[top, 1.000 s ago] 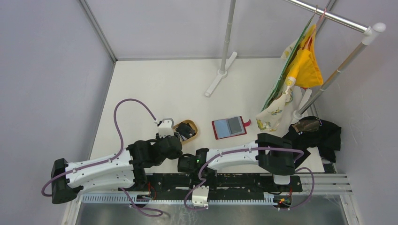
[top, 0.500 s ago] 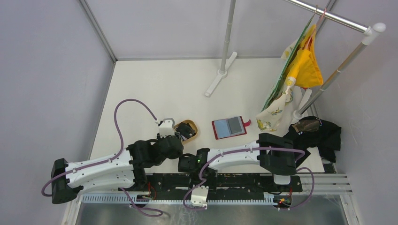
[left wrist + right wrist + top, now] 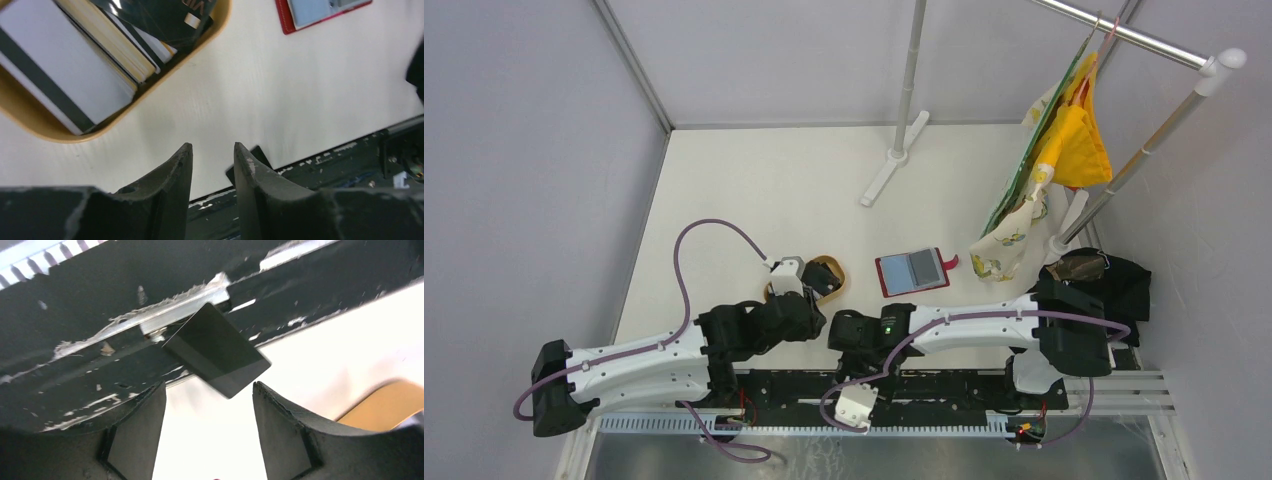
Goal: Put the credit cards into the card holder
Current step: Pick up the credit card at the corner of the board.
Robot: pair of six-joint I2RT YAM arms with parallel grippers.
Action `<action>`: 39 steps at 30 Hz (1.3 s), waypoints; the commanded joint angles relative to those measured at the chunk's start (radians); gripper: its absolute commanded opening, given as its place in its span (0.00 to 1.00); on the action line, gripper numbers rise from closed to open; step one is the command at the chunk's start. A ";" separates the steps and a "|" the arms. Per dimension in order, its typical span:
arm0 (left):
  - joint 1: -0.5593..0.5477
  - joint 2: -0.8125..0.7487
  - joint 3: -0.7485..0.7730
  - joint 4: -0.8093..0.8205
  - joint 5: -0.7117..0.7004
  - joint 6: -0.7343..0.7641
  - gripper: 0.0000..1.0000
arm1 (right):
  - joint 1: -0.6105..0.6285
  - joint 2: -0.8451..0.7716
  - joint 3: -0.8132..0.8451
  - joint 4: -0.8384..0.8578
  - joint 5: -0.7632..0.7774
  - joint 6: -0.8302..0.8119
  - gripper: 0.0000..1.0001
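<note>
White table (image 3: 754,190) meets the black base rail (image 3: 75,300) beneath the right jaws, wide apart and empty over a black credit card (image 3: 217,355) lying half on that rail; the left jaws, narrowly parted and empty, hover beside the tan tray (image 3: 30,105) of cards (image 3: 65,65). A flat card there may skid further onto the rail rather than be pinched, away from the open red card holder (image 3: 912,271).

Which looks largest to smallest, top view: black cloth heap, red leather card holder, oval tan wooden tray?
Black cloth heap
Red leather card holder
Oval tan wooden tray
The left arm hides part of the tray, so the last two are unsure.
</note>
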 commanded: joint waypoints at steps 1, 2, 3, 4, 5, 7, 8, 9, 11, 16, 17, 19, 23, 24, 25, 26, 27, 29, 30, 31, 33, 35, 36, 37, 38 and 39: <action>0.001 -0.031 -0.059 0.222 0.129 0.090 0.40 | -0.025 -0.145 -0.144 0.182 -0.063 0.243 0.69; 0.001 -0.028 -0.070 0.249 0.156 0.097 0.37 | -0.035 -0.175 -0.181 0.234 -0.078 0.285 0.68; 0.001 -0.020 -0.079 0.275 0.180 0.101 0.34 | -0.045 -0.210 -0.226 0.279 -0.090 0.340 0.68; 0.002 -0.012 -0.088 0.296 0.200 0.104 0.31 | -0.058 -0.240 -0.271 0.340 -0.098 0.385 0.68; 0.001 -0.003 -0.097 0.319 0.219 0.104 0.27 | -0.065 -0.278 -0.306 0.383 -0.109 0.424 0.67; 0.001 0.027 -0.111 0.360 0.264 0.104 0.23 | -0.068 -0.338 -0.367 0.463 -0.131 0.489 0.66; 0.001 0.041 -0.117 0.382 0.279 0.104 0.23 | -0.068 -0.361 -0.395 0.497 -0.143 0.522 0.66; 0.002 0.055 -0.123 0.405 0.294 0.106 0.22 | -0.068 -0.382 -0.420 0.533 -0.148 0.542 0.66; 0.001 0.086 -0.134 0.454 0.324 0.111 0.22 | -0.068 -0.399 -0.455 0.604 -0.133 0.609 0.66; 0.001 0.173 -0.135 0.502 0.362 0.134 0.19 | -0.066 -0.398 -0.508 0.709 -0.138 0.709 0.64; 0.001 0.185 -0.136 0.505 0.363 0.140 0.19 | -0.065 -0.398 -0.512 0.716 -0.130 0.720 0.64; 0.002 0.202 -0.141 0.512 0.366 0.148 0.19 | -0.059 -0.401 -0.519 0.732 -0.097 0.739 0.64; 0.002 0.252 -0.144 0.542 0.397 0.164 0.19 | -0.038 -0.402 -0.550 0.764 -0.081 0.750 0.64; 0.001 0.265 -0.143 0.543 0.403 0.166 0.19 | -0.028 -0.397 -0.556 0.776 -0.061 0.754 0.64; 0.002 0.280 -0.143 0.544 0.405 0.167 0.19 | -0.018 -0.390 -0.558 0.783 -0.044 0.757 0.64; 0.000 0.287 -0.144 0.544 0.406 0.165 0.19 | -0.012 -0.382 -0.559 0.788 -0.033 0.758 0.64; 0.001 0.289 -0.147 0.543 0.406 0.164 0.19 | -0.003 -0.376 -0.559 0.789 -0.030 0.759 0.64; 0.000 0.282 -0.152 0.543 0.407 0.162 0.19 | 0.012 -0.369 -0.559 0.790 -0.012 0.762 0.64; 0.001 0.276 -0.156 0.544 0.409 0.161 0.19 | 0.016 -0.366 -0.559 0.791 -0.006 0.761 0.64; 0.001 0.270 -0.159 0.543 0.409 0.161 0.19 | 0.018 -0.365 -0.561 0.790 -0.002 0.762 0.64; 0.000 0.265 -0.164 0.548 0.420 0.163 0.19 | 0.022 -0.360 -0.567 0.815 0.003 0.761 0.64; 0.001 0.267 -0.167 0.556 0.435 0.166 0.19 | 0.026 -0.352 -0.570 0.823 0.009 0.760 0.64; 0.001 0.269 -0.169 0.566 0.445 0.169 0.19 | 0.027 -0.349 -0.571 0.826 0.013 0.759 0.64; 0.001 0.273 -0.172 0.574 0.455 0.170 0.19 | 0.029 -0.346 -0.572 0.828 0.016 0.757 0.64; 0.000 0.277 -0.174 0.582 0.464 0.170 0.18 | 0.031 -0.344 -0.572 0.831 0.023 0.756 0.64; 0.001 0.282 -0.176 0.587 0.470 0.170 0.18 | 0.032 -0.339 -0.574 0.835 0.029 0.755 0.64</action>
